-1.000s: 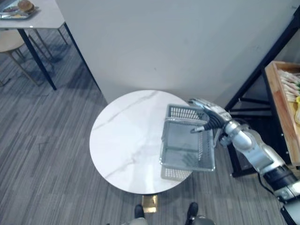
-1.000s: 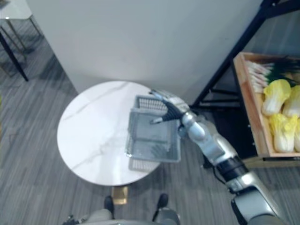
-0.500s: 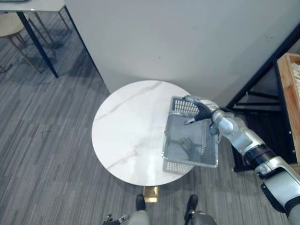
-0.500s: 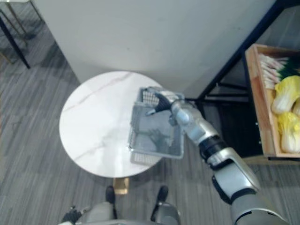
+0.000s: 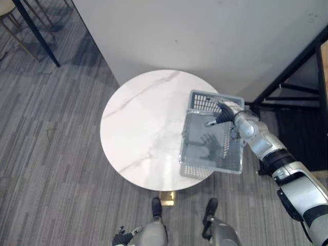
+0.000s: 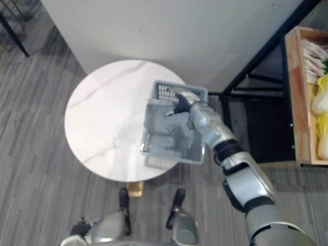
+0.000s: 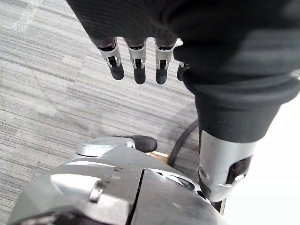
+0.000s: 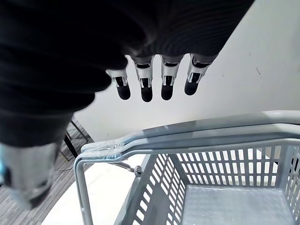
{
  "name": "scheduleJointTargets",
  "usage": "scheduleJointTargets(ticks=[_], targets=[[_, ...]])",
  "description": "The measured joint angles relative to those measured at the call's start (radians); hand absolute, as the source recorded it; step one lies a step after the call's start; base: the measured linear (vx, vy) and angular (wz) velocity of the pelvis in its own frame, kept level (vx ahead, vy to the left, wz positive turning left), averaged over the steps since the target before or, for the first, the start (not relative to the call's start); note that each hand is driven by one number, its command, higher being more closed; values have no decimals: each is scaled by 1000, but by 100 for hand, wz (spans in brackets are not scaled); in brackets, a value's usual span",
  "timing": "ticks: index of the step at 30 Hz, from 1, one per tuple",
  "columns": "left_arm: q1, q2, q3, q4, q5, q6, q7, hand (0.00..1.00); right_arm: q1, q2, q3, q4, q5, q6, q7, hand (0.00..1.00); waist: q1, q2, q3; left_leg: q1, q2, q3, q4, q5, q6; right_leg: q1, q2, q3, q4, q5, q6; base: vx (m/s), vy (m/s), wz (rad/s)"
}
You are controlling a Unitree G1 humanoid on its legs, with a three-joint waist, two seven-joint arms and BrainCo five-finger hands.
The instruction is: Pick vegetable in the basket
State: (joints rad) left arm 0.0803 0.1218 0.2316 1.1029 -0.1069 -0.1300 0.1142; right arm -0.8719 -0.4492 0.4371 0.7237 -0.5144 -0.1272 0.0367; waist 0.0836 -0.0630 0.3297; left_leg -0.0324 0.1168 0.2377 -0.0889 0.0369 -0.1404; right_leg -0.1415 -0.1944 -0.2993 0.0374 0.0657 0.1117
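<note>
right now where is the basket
In the eye views the grey basket sits at the right edge of the round white table, overhanging it, the right hand above its far end.

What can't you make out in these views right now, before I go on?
- The vegetables in the wooden crate: right eye view, cut off by the picture's edge.
- Thumb of the right hand: right wrist view, blurred.
- Far rim of the basket: eye views, partly under that hand.
</note>
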Motion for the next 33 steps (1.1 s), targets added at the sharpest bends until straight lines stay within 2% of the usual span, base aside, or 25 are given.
scheduleJointTargets(ticks=[9,14,33], targets=[[-8,2,-24,-1,-8,-14,3,0,-26,0,-41,53,-31,16,-7,0,1,5,18,-15,-1,-5,-5,6,0,-15,-1,-4,3,0,0,0,-1,0],[-17,2,-30,-10,-9,-22,6,0,-59,-1,-78,81,-31,21,-10,0,1,8,52,-20,-1,-5,-5,10,0,-21,-1,-3,4,2,-1,0,0,0],[-46,19,-68,-7,-45,-24,17,0,-135,-17,-78,113,-31,32,-13,0,7,4,66,-52,6,-10,7,9,1,-50,2,9,15,2,-1,1,-1,1]])
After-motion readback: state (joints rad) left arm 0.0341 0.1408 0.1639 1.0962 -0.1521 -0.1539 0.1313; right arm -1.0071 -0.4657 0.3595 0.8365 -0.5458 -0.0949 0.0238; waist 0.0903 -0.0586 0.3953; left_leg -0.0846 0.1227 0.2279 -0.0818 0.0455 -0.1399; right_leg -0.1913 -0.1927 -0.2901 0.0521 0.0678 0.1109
